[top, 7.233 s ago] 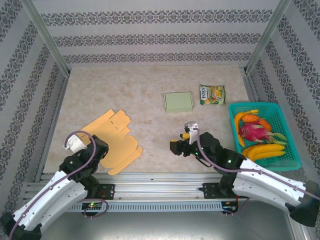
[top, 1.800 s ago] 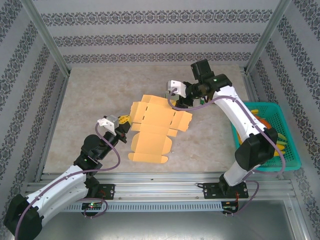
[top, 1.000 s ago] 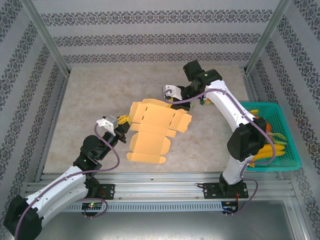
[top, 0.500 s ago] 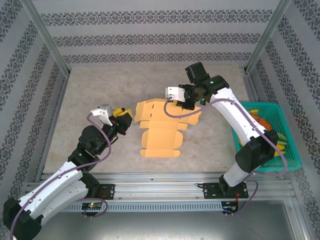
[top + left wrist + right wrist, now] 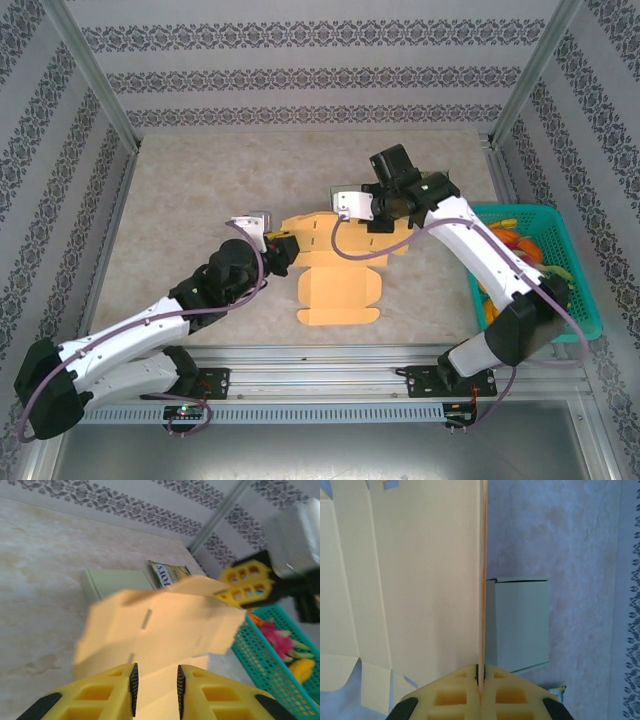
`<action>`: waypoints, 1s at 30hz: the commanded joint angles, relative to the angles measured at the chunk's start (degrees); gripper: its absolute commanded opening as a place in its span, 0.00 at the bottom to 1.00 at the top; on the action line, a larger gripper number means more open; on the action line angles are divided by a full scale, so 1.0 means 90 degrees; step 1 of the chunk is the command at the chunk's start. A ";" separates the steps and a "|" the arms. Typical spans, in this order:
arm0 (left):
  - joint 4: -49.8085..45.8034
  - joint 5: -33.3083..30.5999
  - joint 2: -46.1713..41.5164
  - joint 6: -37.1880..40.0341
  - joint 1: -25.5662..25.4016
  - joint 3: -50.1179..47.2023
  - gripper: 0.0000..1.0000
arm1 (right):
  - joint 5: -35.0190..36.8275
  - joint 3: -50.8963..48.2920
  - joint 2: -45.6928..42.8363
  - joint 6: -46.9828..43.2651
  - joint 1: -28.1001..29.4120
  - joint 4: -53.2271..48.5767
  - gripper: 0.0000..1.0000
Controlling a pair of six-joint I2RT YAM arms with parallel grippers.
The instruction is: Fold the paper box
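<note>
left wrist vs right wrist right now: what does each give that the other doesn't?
Left wrist: the teal basket of fruit, the right gripper seen from outside at the far corner of the orange box blank, and the left gripper with its own jaws parted. Right wrist: the right gripper's jaws shut on the blank's edge, with the sheet's broad face filling the left half. Both: the blank and the pale green box beyond it.
</note>
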 commanded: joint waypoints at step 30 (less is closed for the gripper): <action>0.0078 0.0721 0.1386 0.0109 -0.0099 0.1156 0.28 | 0.0928 -0.1655 -0.1115 0.0397 0.1105 0.1718 0.00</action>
